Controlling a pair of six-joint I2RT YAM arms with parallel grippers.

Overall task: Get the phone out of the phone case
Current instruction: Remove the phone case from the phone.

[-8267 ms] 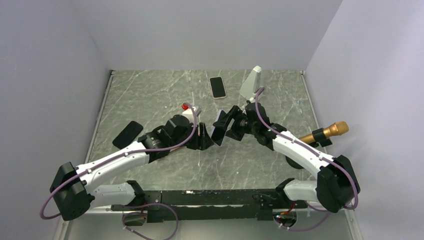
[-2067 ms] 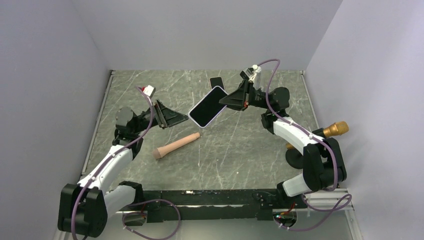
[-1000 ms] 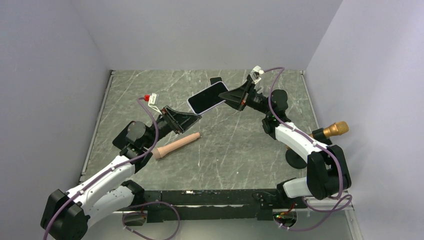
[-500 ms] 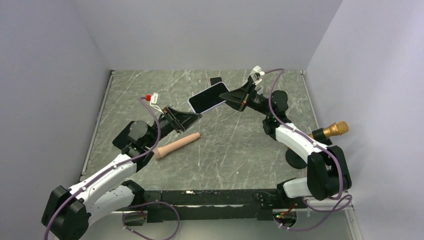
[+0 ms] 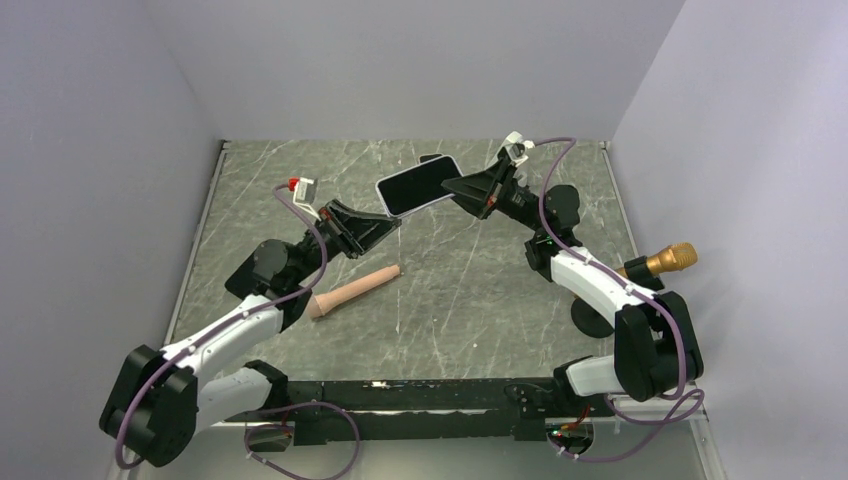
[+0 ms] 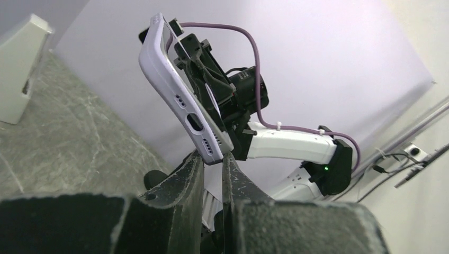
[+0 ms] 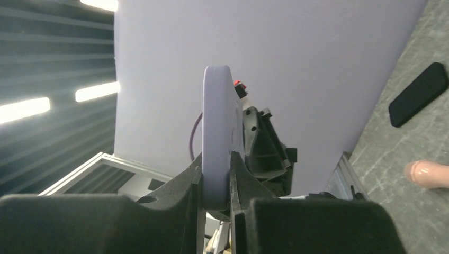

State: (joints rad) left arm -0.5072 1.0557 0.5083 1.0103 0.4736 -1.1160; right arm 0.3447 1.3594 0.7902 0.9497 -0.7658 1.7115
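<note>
The phone [image 5: 418,185], dark screen up, sits in a lilac phone case [image 6: 180,90] and hangs in the air over the back middle of the table. My right gripper [image 5: 462,188] is shut on the case's right end; the right wrist view shows the case edge [image 7: 216,132] pinched between the fingers of the right gripper [image 7: 216,159]. My left gripper [image 5: 393,222] reaches up from the left. In the left wrist view the left gripper [image 6: 212,156] has its fingertips pressed on the case's lower corner by the port holes.
A pink tapered handle [image 5: 355,291] lies on the marble table [image 5: 470,300] below the left gripper. A black phone [image 5: 432,160] lies at the back behind the held one. A gold microphone [image 5: 660,263] stands at the right. A white block [image 6: 21,69] sits on the table.
The right gripper tilted the cased phone up and toward the back. The left gripper rose to the case's lower corner and its jaws closed from wide apart onto it.
</note>
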